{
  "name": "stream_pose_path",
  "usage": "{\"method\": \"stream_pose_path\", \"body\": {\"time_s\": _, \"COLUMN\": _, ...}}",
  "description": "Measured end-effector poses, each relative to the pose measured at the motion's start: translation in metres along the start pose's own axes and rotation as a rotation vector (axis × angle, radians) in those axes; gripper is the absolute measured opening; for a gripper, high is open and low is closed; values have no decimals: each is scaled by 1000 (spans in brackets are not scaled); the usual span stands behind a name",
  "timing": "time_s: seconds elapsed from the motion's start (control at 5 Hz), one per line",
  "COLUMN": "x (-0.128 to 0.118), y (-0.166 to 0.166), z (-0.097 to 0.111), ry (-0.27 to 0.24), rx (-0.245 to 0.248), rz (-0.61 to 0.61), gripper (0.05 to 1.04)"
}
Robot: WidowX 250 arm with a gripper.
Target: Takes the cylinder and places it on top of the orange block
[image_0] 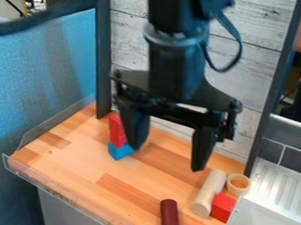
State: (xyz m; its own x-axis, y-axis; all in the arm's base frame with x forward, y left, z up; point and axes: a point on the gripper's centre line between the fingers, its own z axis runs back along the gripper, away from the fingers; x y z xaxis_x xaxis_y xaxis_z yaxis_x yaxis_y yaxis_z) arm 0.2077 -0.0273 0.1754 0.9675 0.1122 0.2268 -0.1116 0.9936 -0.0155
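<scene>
1. Table [79, 170]: bears all the blocks.
2. Gripper [166, 158]: above table; jaws spread wide, nothing held.
3. Pale cyl [208, 193]: lying toward table's R side, beside red block [223, 207] & ring [238, 185]; prob. wood: light, stiff, sturdy. Grip mid-length, across; block crowds one side.
4. Dark cyl [170, 218]: seems upright, nr front edge; shorter, prob. light, rigid, slick if painted, may roll if tipped. Same mid hold. Can't tell which cyl's meant.
</scene>
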Motion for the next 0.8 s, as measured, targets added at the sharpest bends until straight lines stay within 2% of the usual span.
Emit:
{"method": "stream_pose_path", "body": {"time_s": 0.4, "x": 46, "y": -9, "z": -50, "ry": -142, "rx": 20, "rz": -82, "gripper": 1000}}
{"method": "stream_pose_path", "body": {"time_s": 0.6, "x": 67, "y": -14, "z": -80, "ry": -133, "rx": 30, "rz": -106, "gripper": 1000}}
{"method": "stream_pose_path", "body": {"time_s": 0.8, "x": 90, "y": -13, "z": -110, "ry": -134, "rx": 17, "rz": -74, "gripper": 1000}}
